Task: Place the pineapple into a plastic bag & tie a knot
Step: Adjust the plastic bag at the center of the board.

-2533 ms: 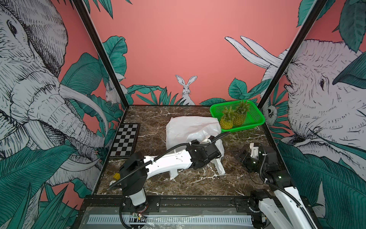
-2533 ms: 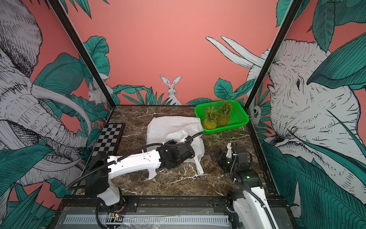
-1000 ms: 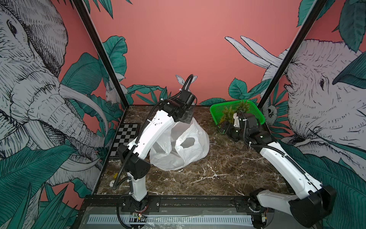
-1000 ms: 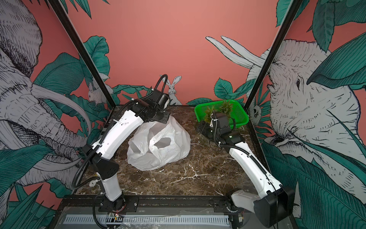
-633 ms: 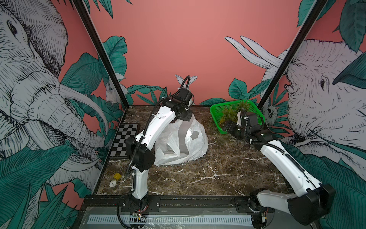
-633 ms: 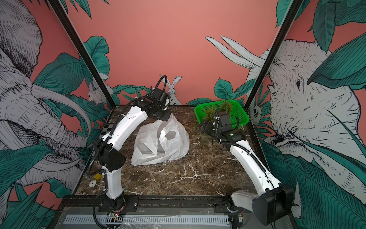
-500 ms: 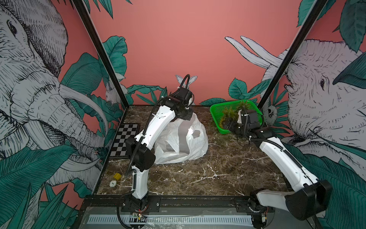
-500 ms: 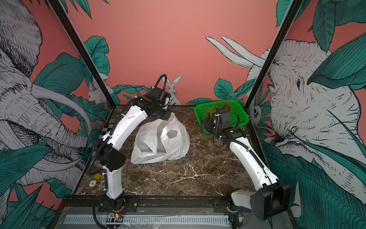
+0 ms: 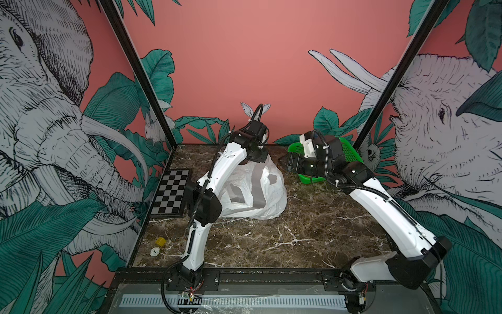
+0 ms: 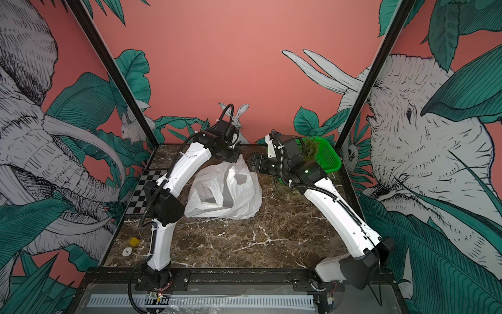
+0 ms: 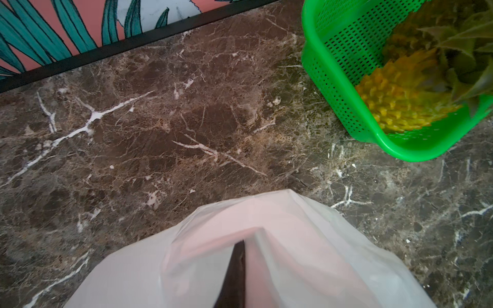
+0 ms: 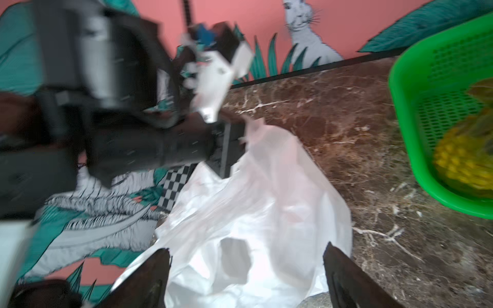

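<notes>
Your right gripper [image 12: 245,249] has swung from the basket [image 9: 350,152] toward the plastic bag [image 9: 267,199], fingers spread, empty; your left gripper [image 10: 235,159] clamps its top; the pineapple [image 11: 400,106] sits unbagged; no knot.

At back centre of the brown marble tabletop [image 9: 298,239], a crinkly white plastic bag [image 9: 260,195]; right of it, in the back right corner, a green mesh plastic basket [image 10: 330,159] with two yellow pineapples [image 11: 400,106] inside; left of the bag, by the left wall, a flat black-and-white checkerboard [image 9: 171,193]; nearer the front, a small yellow block [image 9: 160,241].
</notes>
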